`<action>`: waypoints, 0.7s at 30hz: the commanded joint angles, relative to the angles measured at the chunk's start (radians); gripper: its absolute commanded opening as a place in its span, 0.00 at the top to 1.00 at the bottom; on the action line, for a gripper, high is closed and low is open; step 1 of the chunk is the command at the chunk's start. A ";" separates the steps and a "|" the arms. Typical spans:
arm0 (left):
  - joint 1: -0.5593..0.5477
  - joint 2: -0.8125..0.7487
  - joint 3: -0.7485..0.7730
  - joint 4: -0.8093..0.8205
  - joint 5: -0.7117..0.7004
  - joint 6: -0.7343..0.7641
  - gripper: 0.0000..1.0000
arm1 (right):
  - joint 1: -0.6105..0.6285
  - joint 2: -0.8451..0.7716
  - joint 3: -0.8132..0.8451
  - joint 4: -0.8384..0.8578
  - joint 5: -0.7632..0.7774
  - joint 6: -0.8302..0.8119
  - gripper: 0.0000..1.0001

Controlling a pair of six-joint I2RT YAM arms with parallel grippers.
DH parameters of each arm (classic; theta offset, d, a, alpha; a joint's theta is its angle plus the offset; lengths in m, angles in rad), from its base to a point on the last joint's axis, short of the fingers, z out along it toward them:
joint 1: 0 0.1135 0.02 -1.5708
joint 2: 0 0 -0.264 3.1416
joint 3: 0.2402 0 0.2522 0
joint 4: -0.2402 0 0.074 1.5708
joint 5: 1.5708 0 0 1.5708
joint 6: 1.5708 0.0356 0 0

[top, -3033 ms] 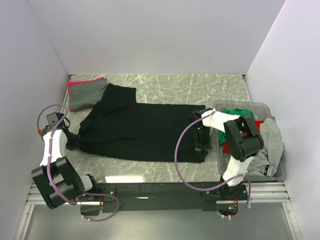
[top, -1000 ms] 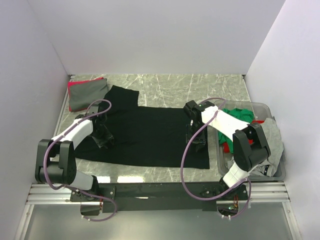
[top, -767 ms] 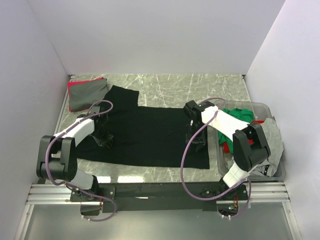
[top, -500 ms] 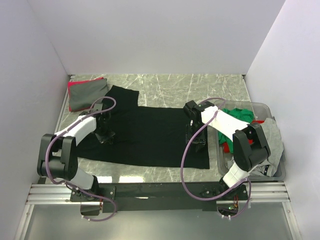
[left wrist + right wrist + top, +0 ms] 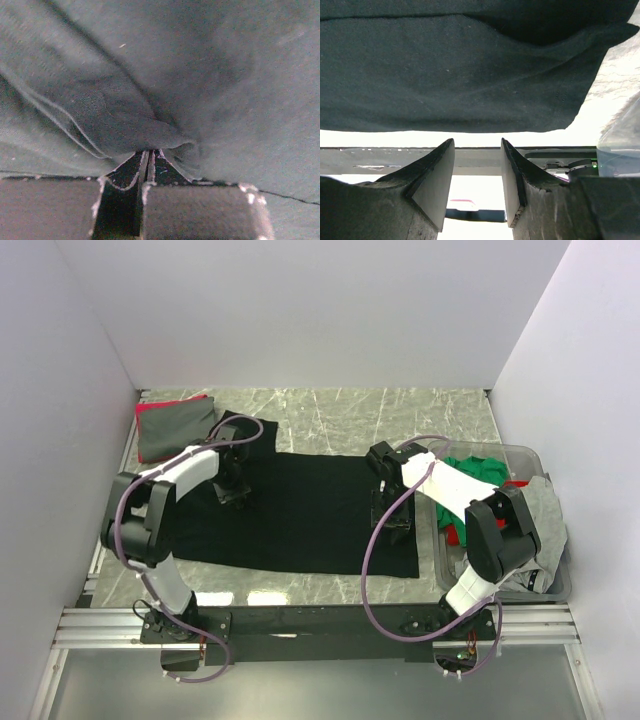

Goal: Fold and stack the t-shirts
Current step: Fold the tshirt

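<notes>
The large black t-shirt [image 5: 310, 515] lies spread across the middle of the table. My left gripper [image 5: 233, 492] is down on its left part, shut on a pinched fold of the black cloth [image 5: 150, 135], which bunches up around the fingertips [image 5: 149, 153]. Over the shirt's right end, near the hem, my right gripper [image 5: 392, 525] is open and holds nothing. In the right wrist view its fingers [image 5: 440, 170] stand apart in front of the black t-shirt [image 5: 460, 75]. At the back left, a folded grey t-shirt [image 5: 170, 428] rests on a red one [image 5: 150, 407].
A clear grey bin [image 5: 500, 448] at the right holds crumpled green [image 5: 478, 468], red [image 5: 455, 536] and grey [image 5: 545, 525] shirts. Walls close in the table on the left, back and right. Marble tabletop [image 5: 380, 415] shows behind the black shirt.
My left gripper has shut on the black cloth and moved back and to the right, dragging the shirt's left part with it. The right arm has risen a little, shifted and opened its gripper.
</notes>
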 commanded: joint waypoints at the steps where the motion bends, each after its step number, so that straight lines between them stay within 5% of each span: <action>1: -0.023 0.037 0.080 -0.020 -0.038 0.035 1.00 | 0.011 -0.004 0.019 -0.012 0.016 0.014 0.51; 12: -0.075 0.149 0.218 -0.065 -0.052 0.074 0.96 | 0.013 0.008 0.021 -0.017 0.032 0.023 0.51; 16: -0.075 0.123 0.264 -0.096 -0.057 0.053 0.49 | 0.017 0.007 0.042 -0.009 0.036 0.020 0.50; 21: -0.066 0.016 0.306 -0.165 -0.070 0.032 0.17 | 0.030 0.022 0.113 -0.011 0.055 -0.006 0.49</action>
